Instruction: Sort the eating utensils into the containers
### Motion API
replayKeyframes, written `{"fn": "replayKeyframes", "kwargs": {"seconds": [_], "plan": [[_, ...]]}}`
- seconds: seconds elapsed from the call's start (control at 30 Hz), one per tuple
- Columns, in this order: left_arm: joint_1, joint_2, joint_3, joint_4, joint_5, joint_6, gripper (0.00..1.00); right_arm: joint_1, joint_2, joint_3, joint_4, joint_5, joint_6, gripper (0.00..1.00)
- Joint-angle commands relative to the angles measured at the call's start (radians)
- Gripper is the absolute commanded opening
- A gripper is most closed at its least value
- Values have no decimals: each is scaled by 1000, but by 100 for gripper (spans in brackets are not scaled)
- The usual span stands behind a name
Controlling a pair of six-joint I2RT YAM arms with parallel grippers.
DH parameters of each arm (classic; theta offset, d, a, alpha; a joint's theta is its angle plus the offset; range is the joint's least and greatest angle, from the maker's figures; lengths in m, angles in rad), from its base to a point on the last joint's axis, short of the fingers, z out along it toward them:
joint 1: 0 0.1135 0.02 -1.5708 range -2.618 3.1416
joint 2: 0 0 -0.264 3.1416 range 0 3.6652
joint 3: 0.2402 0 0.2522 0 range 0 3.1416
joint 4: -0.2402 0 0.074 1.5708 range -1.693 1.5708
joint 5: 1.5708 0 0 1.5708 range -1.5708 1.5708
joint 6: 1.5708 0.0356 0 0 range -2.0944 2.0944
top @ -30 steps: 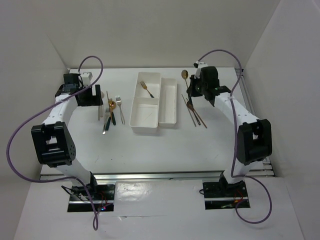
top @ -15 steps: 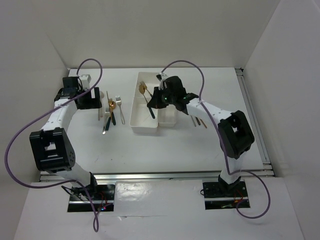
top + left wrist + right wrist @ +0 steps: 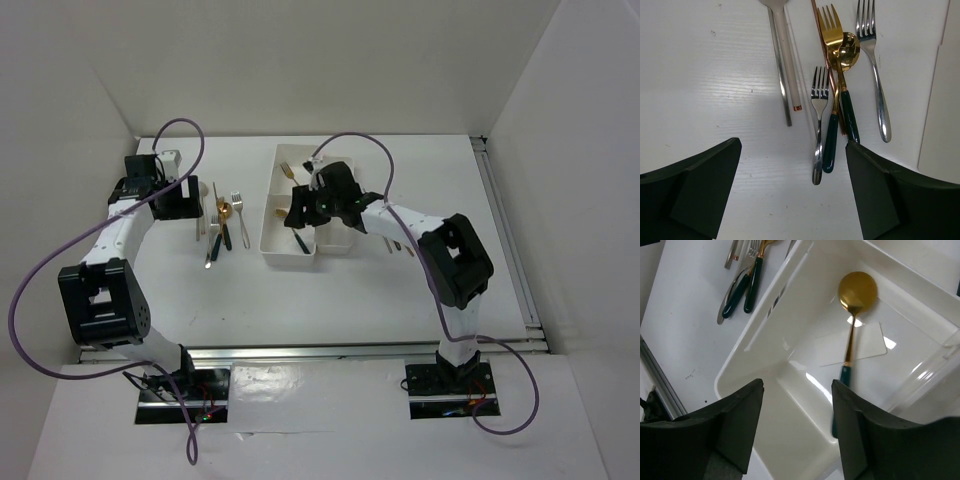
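The containers are one white tray (image 3: 340, 178) of joined bins, also filling the right wrist view (image 3: 765, 320). A gold-headed spoon with a teal handle (image 3: 857, 290) lies in its near square bin (image 3: 284, 212). My right gripper (image 3: 299, 216) hangs open just above that bin (image 3: 797, 427), with the spoon's handle beside one finger and free of it. A gold fork (image 3: 289, 172) lies in the far bin. My left gripper (image 3: 184, 200) is open (image 3: 790, 195) over loose utensils: a gold fork (image 3: 831, 30), a gold spoon (image 3: 848, 47), two silver forks (image 3: 819, 95) and chopsticks (image 3: 782, 60).
The loose utensil pile (image 3: 222, 222) lies on the table left of the tray. More chopsticks (image 3: 398, 243) lie right of the tray, partly under my right arm. White walls close the table on three sides, and purple cables loop above both arms.
My right arm swung left from beyond the tray's right side, carrying the gold spoon over the near bin. Its jaws opened and the spoon now lies in the bin. The left arm stayed put.
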Motion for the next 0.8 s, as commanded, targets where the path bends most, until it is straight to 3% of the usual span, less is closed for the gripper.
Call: {"fn": "replayKeyframes", "kwargs": {"seconds": [0.0,0.17,0.3,0.6,0.7,0.77], "plan": [[-3,-30,-18,21,17,20,100,13,-39,32,59,-4,-51,66],[-3,10,-38,21,17,39,100,13,-108,41,59,22,-128,66],[-3,115,12,-18,-22,29,88,3,-177,41,47,44,-183,66],[-56,249,74,-36,48,-29,35,-122,-257,20,8,55,-211,66],[-65,261,83,-56,48,-39,40,-150,-266,-8,8,55,-220,66],[-65,248,54,-65,48,-39,49,-165,-276,-19,-1,55,-229,66]]}}
